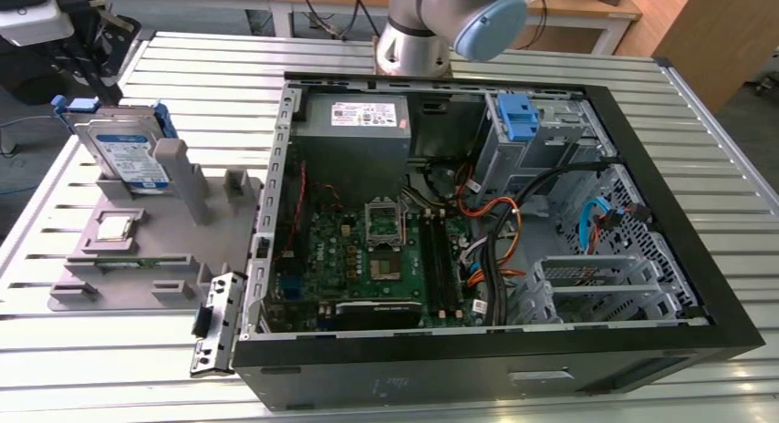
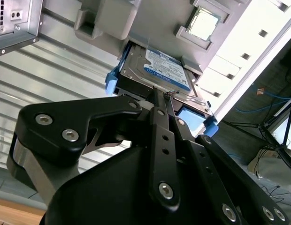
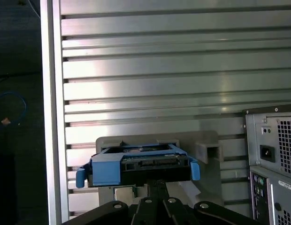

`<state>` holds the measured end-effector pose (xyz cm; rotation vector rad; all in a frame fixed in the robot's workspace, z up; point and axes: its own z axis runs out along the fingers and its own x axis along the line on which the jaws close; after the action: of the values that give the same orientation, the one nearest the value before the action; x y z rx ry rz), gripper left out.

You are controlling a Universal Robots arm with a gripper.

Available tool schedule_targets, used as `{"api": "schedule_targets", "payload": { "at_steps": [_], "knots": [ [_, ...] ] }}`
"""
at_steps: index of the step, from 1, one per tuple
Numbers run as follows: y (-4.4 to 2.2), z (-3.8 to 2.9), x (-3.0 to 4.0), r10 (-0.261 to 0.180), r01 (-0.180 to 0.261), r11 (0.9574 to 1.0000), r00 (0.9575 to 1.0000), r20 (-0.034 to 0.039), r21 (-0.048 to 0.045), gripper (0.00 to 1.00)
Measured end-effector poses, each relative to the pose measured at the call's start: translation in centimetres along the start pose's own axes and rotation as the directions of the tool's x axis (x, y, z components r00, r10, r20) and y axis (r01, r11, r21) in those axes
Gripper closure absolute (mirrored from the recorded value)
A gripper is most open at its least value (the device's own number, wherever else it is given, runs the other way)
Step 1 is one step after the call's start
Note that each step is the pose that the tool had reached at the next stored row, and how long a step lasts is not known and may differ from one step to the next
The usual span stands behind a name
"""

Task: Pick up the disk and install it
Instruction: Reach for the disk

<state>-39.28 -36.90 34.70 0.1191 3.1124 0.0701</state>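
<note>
Second wrist view: wrist pointing down at disk (image 2: pixel 164 70), jaws closed, tips at its edge.

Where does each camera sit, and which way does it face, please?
Exterior view: off-arm, looking down into the open black computer case; arm's grey joint shows.
Second wrist view: on-arm, facing the blue-framed silver disk's label past the black claw.
First wrist view: on-arm, facing that disk's connector edge over the claw.
Both wrist views share disk, claw.

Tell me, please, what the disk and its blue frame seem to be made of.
The disk is likely metal: its silvery casing glints, with a paper-like label on top. The blue frame is probably plastic: matte, evenly coloured, with moulded tabs.
</note>
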Motion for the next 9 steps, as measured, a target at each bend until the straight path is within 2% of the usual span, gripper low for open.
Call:
{"api": "schedule_targets", "payload": {
  "at_steps": [6,9],
  "knots": [
    [0.33,0.36,1.04,0.000,0.000,1.0000,1.0000,0.0001,-0.0001,0.90],
    [0.43,0.53,1.27,0.000,0.000,1.0000,1.0000,0.0002,-0.0001,0.90]
  ]
}}
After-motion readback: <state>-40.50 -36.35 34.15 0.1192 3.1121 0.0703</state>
